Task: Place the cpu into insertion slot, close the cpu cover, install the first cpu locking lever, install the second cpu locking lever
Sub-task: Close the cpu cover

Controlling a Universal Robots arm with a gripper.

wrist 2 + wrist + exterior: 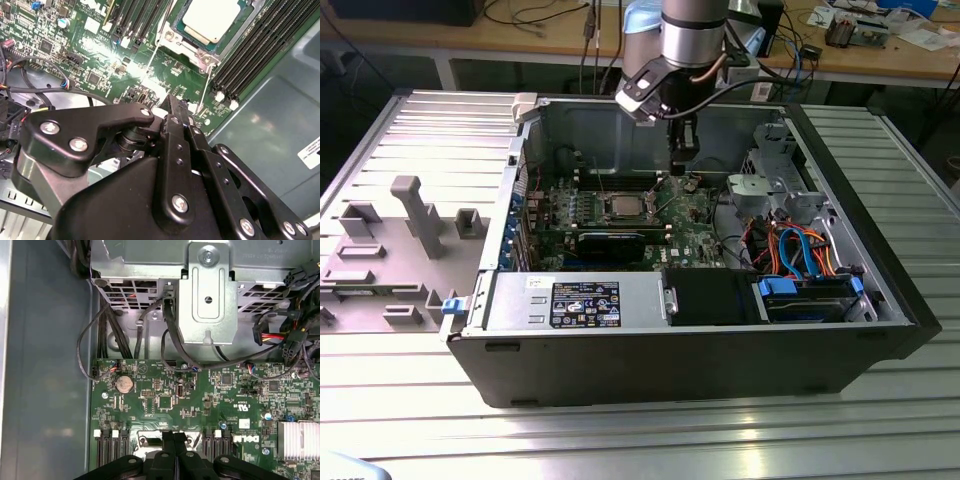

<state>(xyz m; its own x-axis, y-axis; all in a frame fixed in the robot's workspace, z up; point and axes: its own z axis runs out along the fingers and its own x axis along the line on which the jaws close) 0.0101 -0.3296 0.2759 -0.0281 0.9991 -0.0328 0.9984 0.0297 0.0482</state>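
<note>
Hovering inside the open computer case (670,365), the claw (683,163) is closed on nothing near the socketed cpu (625,207).

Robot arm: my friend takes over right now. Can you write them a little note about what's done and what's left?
The tool is shut and holds nothing. It hangs over the motherboard, to the exterior view's right of the socket.
The cpu already sits in its socket.
The cpu cover looks lowered around the chip.
The two locking levers are thin wires angling out from the socket. They seem unlatched, so both probably remain to do.
</note>
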